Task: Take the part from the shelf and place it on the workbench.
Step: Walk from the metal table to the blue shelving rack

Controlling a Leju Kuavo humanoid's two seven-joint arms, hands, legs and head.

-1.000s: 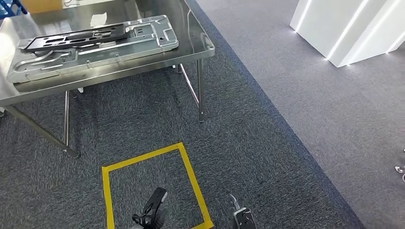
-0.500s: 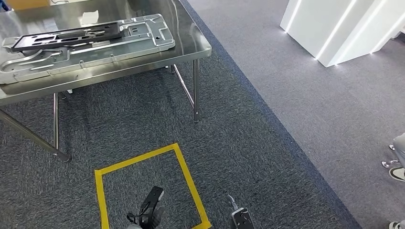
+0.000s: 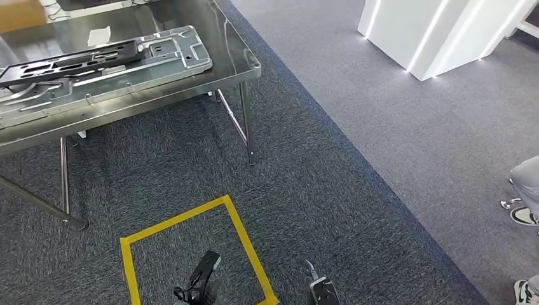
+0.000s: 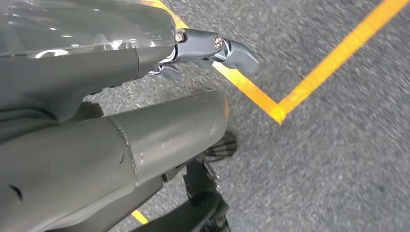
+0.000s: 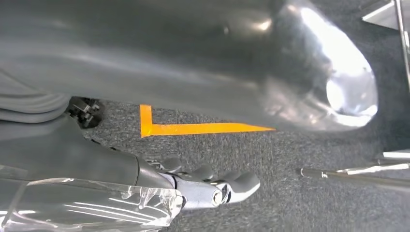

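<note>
We see the long silver part (image 3: pixel 95 76) flat on the steel workbench (image 3: pixel 245 63), long axis along its front edge, our left hand (image 3: pixel 200 286) and right hand (image 3: pixel 321 289) hanging low, empty, fingers loosely curled.

Camera turned right; workbench (image 3: pixel 251 62) now further left; person's feet (image 3: pixel 525 216) entered.

You're looking down at dark blue-grey carpet (image 3: pixel 191 159) that meets a lighter grey carpet (image 3: pixel 413 140) along a diagonal seam running from 12 o'clock toward 4 o'clock. A square of yellow tape (image 3: pixel 238 232) marks the dark floor near 6 o'clock. At 10 o'clock stands a stainless steel table (image 3: pixel 235 44) on thin metal legs (image 3: pixel 246 127). At 2 o'clock you see white angled panels (image 3: pixel 407 32) with bright light strips (image 3: pixel 427 35) along their edges.
</note>
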